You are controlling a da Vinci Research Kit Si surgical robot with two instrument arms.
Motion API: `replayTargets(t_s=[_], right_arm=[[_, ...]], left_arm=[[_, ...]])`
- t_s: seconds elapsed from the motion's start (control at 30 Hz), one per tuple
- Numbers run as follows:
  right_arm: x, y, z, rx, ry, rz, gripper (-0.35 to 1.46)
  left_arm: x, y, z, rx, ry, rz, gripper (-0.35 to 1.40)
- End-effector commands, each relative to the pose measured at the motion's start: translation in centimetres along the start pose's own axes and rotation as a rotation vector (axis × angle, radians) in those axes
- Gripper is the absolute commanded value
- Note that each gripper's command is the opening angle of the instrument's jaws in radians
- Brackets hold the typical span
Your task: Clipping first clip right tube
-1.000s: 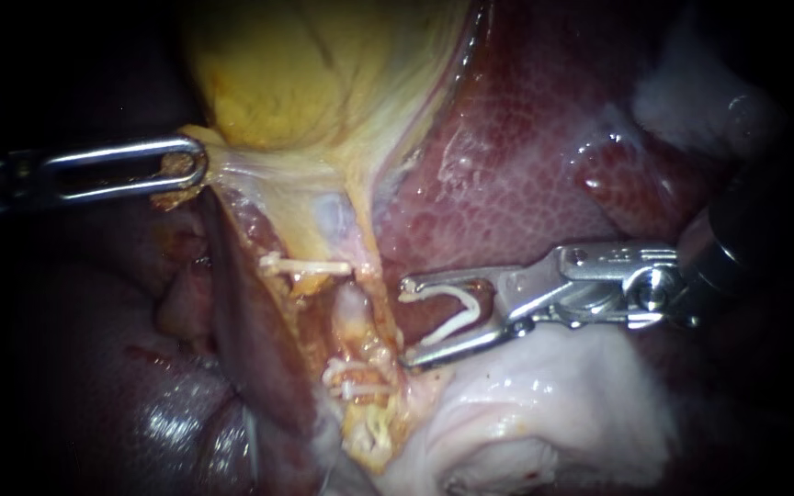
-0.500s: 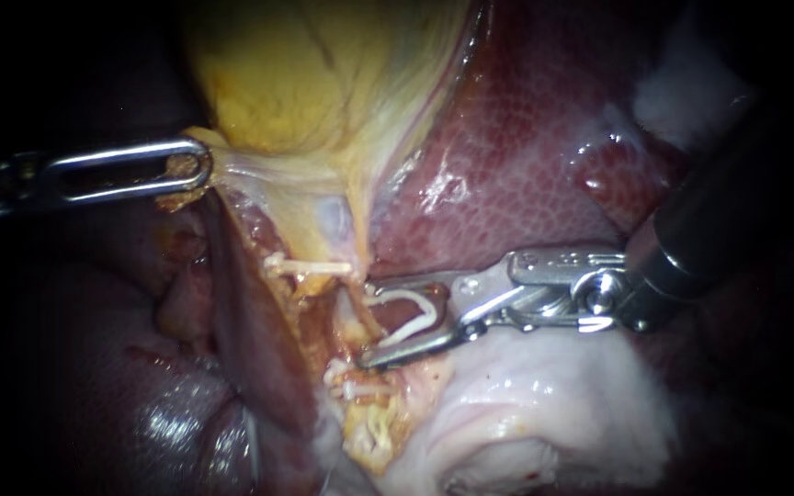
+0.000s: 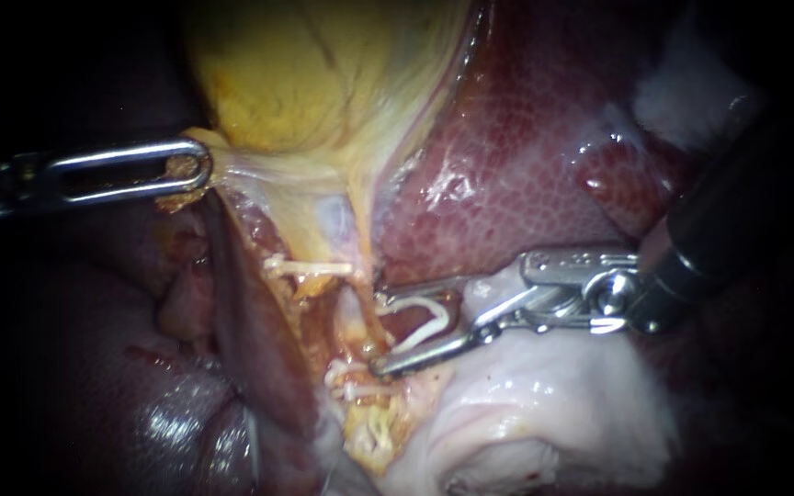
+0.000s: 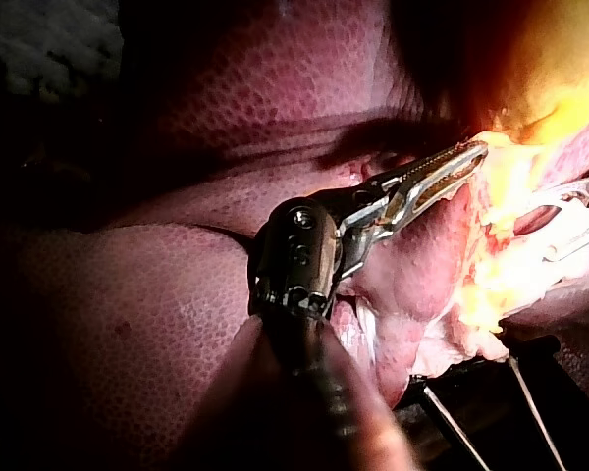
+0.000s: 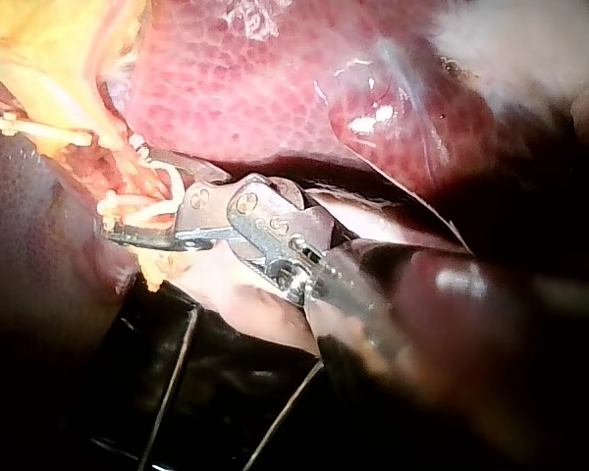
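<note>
My right instrument (image 3: 380, 332) comes in from the right, its jaws standing apart with an open white clip (image 3: 420, 319) seated between them. The jaw tips lie at the right edge of a pale tube (image 3: 353, 308) below the yellow gallbladder (image 3: 314, 83). In the right wrist view the same clip (image 5: 165, 201) sits in the jaws (image 5: 137, 216) beside the tube. My left instrument (image 3: 181, 170) is shut on gallbladder tissue at the left and holds it taut, as the left wrist view (image 4: 442, 172) also shows.
A white clip (image 3: 310, 267) crosses the tissue left of the tube, and more clips (image 3: 353, 384) sit lower down. Red liver (image 3: 526, 156) lies behind the right instrument, pale fatty tissue (image 3: 553, 395) under it. Dark liver (image 3: 94, 349) fills the lower left.
My right instrument moved left with its clip until its jaw tips reached the tube, then eased slightly back to the right. The left instrument has held still.
</note>
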Motion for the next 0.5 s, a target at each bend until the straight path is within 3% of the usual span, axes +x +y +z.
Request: replayTargets(t_s=[0.03, 0.3, 0.43, 0.5], right_arm=[[-0.02, 0.02, 0.02, -0.012, -0.008, 0.000, 0.58], [-0.18, 0.12, 0.33, -0.035, -0.017, -0.013, 0.60], [-0.23, 0.07, 0.41, -0.041, -0.019, -0.017, 0.60], [-0.25, 0.03, 0.42, -0.005, -0.019, -0.017, 0.60]], left_arm=[[0.00, 0.00, 0.00, 0.001, 0.000, 0.000, -0.35], [0.00, -0.01, 0.01, 0.000, 0.000, 0.000, -0.35], [0.00, -0.01, 0.02, -0.001, -0.001, 0.000, -0.35], [0.00, -0.02, 0.02, -0.001, -0.001, 0.000, -0.35]])
